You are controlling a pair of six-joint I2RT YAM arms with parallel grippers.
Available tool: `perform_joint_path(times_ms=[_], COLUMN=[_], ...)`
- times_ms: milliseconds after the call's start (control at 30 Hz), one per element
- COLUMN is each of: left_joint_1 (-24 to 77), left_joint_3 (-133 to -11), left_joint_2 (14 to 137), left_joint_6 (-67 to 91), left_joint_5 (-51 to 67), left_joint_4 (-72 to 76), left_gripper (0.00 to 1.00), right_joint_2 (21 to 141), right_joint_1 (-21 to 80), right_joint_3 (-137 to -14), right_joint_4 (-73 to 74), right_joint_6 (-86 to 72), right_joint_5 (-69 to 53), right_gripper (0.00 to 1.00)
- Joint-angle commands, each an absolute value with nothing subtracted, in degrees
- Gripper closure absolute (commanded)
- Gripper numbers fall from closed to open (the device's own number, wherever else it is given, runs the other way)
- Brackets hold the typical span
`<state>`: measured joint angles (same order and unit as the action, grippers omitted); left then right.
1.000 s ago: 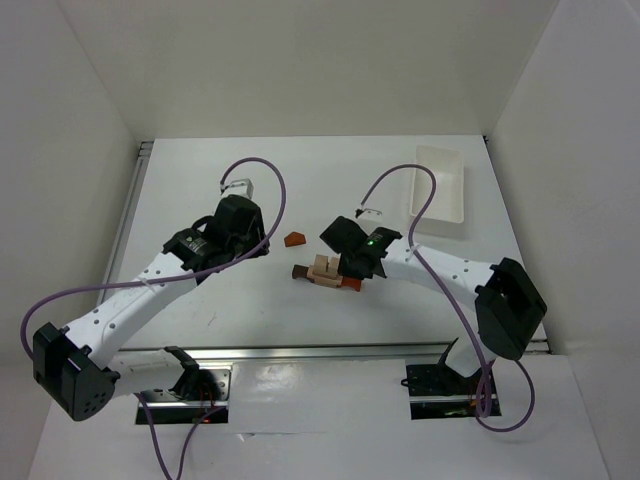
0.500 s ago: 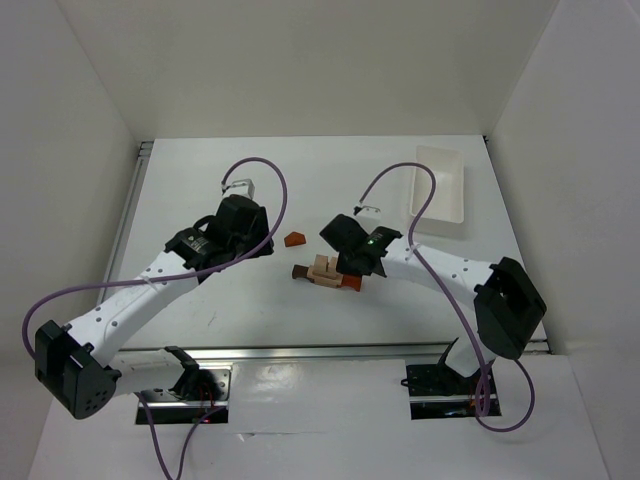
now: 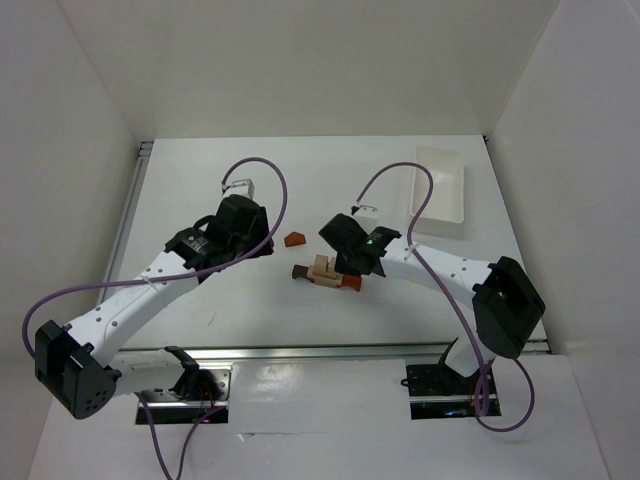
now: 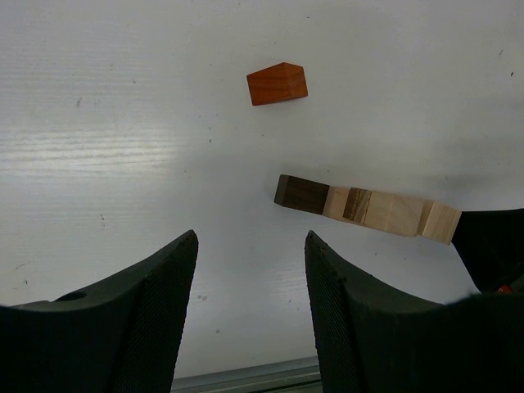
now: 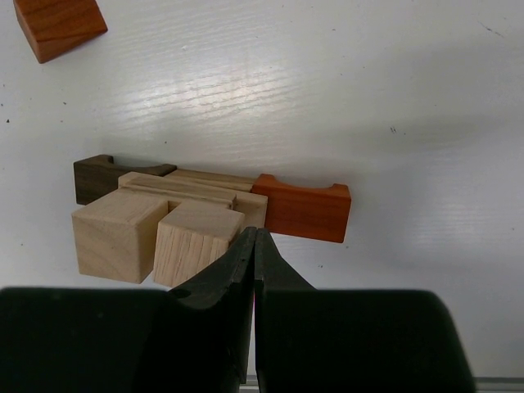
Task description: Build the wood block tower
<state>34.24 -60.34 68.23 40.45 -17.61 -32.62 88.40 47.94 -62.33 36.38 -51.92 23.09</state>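
Observation:
The wood block tower pieces [image 3: 322, 270] lie clustered flat at the table's middle: a dark brown bar [image 5: 97, 177], two tan cubes [image 5: 116, 236] on light flat bars, and a reddish-orange notched block [image 5: 304, 210]. A reddish-orange wedge [image 3: 293, 240] lies apart, up and to the left, and shows again as the wedge [image 4: 277, 83]. My right gripper [image 5: 255, 232] is shut and holds nothing, its tips right at the near corner of the right tan cube. My left gripper [image 4: 250, 239] hangs open over bare table, left of the cluster [image 4: 368, 210] and nearer than the wedge.
A white plastic tray [image 3: 440, 185] stands at the back right. White walls close in the table on three sides. An aluminium rail [image 3: 330, 352] runs along the near edge in front of both arm bases.
The left gripper's jaws have opened wider. Both arms and the blocks stay almost where they were.

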Motion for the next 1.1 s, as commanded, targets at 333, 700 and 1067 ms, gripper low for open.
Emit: perform_joint_path(times_ms=[333,700,1067], left_joint_1=[34.5,34.5,34.5], left_joint_3=[-60.6,-60.6,-61.1], left_joint_2=[68.3,68.3,68.8], left_joint_6=[39.6,39.0,39.0], left_joint_5=[-17.1,-17.1,-17.1], left_joint_4=[-31.8,-31.8,-31.8], left_gripper=[0.38,0.38,0.32], right_joint_2=[88.5,87.5,87.5], right_joint_1=[47.5,47.5,47.5], right_joint_3=[-64.1,-64.1,-64.7], right_joint_4=[32.5,33.7,35.6], right_joint_6=[-50.9,-51.5,-52.9], right_joint_5=[22.4,21.3,22.6], right_gripper=[0.93,0.93,0.88])
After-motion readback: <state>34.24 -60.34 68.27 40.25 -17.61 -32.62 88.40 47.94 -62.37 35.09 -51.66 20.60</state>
